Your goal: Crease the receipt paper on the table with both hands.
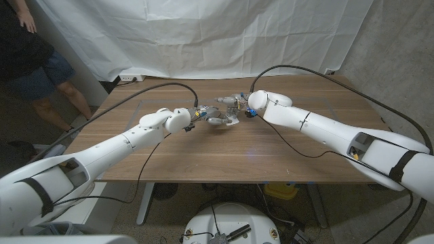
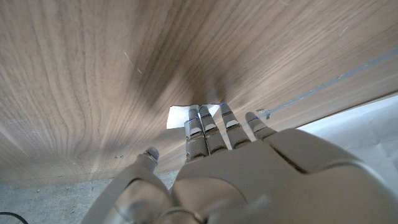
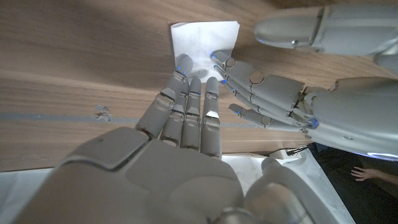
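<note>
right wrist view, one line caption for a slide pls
Both robot hands, right and left, press fingertips onto the white receipt paper on the wooden table.

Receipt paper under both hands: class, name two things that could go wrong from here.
1. Both hands' fingertips press on the small receipt paper, which lies loose on smooth wood, so it could slide instead of creasing.
2. The left hand and right hand are crowded together, so their fingers might collide or skew the crease.
</note>
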